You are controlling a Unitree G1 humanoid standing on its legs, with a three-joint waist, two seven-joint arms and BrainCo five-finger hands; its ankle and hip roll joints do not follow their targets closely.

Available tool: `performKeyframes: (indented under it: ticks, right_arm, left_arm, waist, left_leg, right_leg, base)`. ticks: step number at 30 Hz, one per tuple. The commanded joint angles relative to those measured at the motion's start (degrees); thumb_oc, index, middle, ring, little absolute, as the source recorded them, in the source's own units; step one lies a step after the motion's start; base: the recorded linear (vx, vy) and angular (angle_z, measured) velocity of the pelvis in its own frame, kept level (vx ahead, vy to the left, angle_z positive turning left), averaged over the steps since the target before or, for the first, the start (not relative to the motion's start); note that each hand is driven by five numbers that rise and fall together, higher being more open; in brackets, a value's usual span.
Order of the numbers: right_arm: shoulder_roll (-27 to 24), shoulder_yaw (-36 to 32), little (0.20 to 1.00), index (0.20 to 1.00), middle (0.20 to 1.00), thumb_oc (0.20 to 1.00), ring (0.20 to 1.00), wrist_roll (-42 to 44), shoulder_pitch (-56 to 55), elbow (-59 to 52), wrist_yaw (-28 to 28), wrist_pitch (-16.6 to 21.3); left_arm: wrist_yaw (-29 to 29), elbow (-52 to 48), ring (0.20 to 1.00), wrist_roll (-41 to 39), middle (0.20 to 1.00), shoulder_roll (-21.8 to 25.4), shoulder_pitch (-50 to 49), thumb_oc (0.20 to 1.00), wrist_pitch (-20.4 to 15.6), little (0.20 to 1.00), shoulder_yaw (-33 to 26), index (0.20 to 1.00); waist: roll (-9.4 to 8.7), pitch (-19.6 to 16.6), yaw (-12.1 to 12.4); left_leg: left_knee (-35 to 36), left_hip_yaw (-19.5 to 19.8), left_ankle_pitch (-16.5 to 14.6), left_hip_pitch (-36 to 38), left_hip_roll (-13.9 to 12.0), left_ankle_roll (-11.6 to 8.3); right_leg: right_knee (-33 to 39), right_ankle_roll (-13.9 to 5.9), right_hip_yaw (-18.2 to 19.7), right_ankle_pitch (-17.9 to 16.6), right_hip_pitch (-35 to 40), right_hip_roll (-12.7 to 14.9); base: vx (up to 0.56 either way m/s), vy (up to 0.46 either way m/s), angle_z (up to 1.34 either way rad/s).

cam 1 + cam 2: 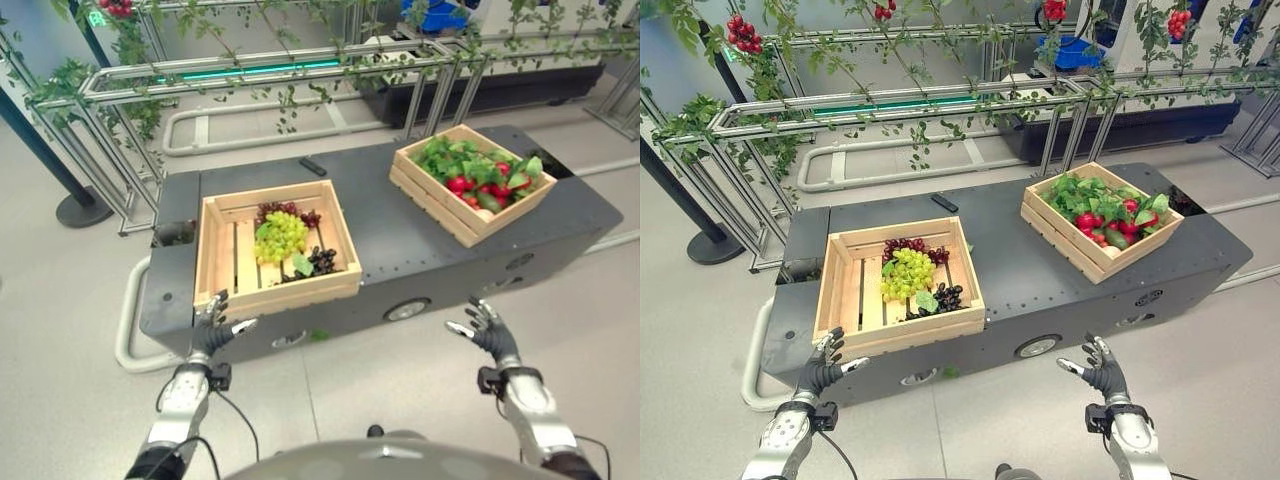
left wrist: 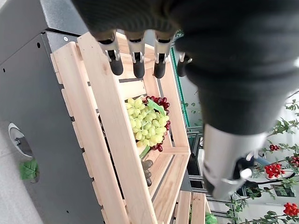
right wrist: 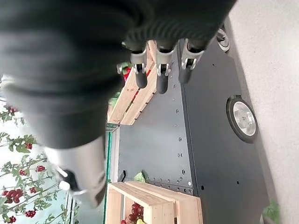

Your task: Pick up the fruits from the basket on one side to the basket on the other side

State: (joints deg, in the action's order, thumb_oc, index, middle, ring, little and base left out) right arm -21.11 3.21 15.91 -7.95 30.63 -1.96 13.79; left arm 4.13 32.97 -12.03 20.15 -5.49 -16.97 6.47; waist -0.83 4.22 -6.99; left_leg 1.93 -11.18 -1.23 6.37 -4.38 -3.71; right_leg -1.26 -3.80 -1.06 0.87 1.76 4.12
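Both the left hand [image 1: 212, 330] and the right hand [image 1: 487, 330] hover with relaxed, spread fingers, holding nothing. Green grapes [image 1: 280, 236] lie in the near wooden crate [image 1: 215, 260]; the other crate [image 1: 440, 205] holds red fruits.

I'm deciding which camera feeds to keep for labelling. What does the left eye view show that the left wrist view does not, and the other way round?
Left eye view alone: the right hand, open above the floor, the far crate of red fruit and green leaves, and the small black object lying on the dark platform.

Left wrist view alone: a close look along the left hand, with its fingers straight over the near crate's rim.

Both: the near crate holding green grapes and dark grapes, and the open left hand.
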Motion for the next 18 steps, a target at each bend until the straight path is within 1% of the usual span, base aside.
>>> performKeyframes:
  ticks: [1,6,13,18]
  right_arm:
    - [0.4,0.3,1.000,1.000,1.000,1.000,1.000,-0.1,3.9,2.0,-1.8,2.7]
    - [0.8,0.6,1.000,1.000,1.000,1.000,1.000,0.0,4.1,4.4,-2.3,2.5]
    - [0.8,0.9,1.000,1.000,1.000,1.000,1.000,-0.5,4.1,4.8,-2.5,2.3]
    - [0.9,1.6,1.000,1.000,1.000,1.000,1.000,-1.3,4.5,5.7,-3.1,2.4]
  left_arm:
    - [1.1,0.1,1.000,1.3,1.000,0.9,2.6,1.000,-2.7,1.000,1.3,1.000]
    - [1.3,2.1,1.000,2.6,1.000,0.5,2.7,1.000,-2.3,1.000,2.0,1.000]
    - [1.4,3.6,1.000,3.3,1.000,0.2,2.5,1.000,-1.8,1.000,2.3,1.000]
    - [1.7,7.3,1.000,4.8,1.000,-0.4,2.7,1.000,-1.3,1.000,2.9,1.000]
  waist:
    - [-1.69,0.3,-0.4]
    - [-1.86,0.2,-0.4]
    - [-1.84,0.0,-0.4]
    - [-2.02,0.1,-0.3]
  left_leg:
    - [-5.4,0.4,-2.3,-4.0,-0.5,0.83]
    - [-5.3,0.5,-2.4,-3.7,-0.4,0.87]
    - [-5.2,0.3,-2.5,-3.3,-0.4,0.91]
    - [-4.9,0.1,-2.4,-3.0,-0.5,0.91]
  right_leg:
    - [-4.9,-4.45,-1.4,2.2,-2.9,3.9]
    - [-4.7,-4.49,-1.5,2.3,-2.3,3.9]
    - [-4.5,-4.49,-1.3,2.3,-2.1,3.9]
    - [-4.2,-4.49,-1.1,2.0,-1.9,3.9]
  base:
    - [0.00,0.002,0.04]
    - [0.00,0.000,0.00]
    - [0.00,0.000,0.00]
    - [0.00,0.000,0.00]
